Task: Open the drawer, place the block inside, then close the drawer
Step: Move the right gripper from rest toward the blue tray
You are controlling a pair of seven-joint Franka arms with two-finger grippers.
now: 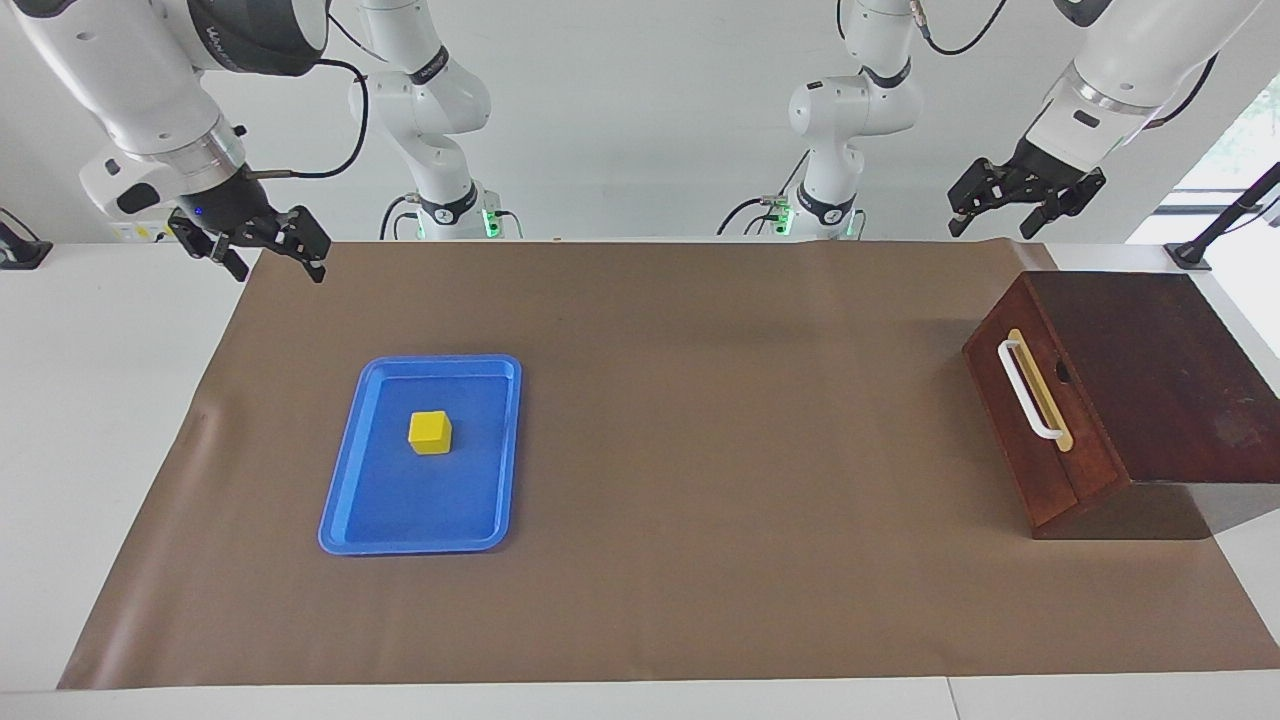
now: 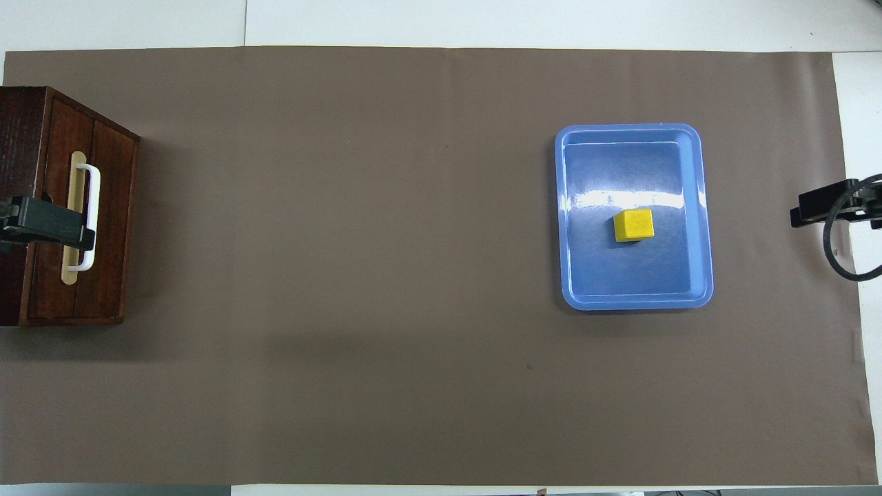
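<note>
The drawer (image 1: 1040, 420) is shut; its handle (image 1: 1030, 391) lies below the left gripper (image 1: 1025, 205), nearest it; both it and the right gripper (image 1: 262, 248) hang wide.

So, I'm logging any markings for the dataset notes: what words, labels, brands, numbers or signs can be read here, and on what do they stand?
Pale lettering on the dark band of the right arm: too blurred to read.
Small marks on the dark joint rings of the two white arms at the wall: too small to read.
Dark reddish-brown wooden drawer, flat blue plastic tray, small bright yellow cube: no text.
</note>
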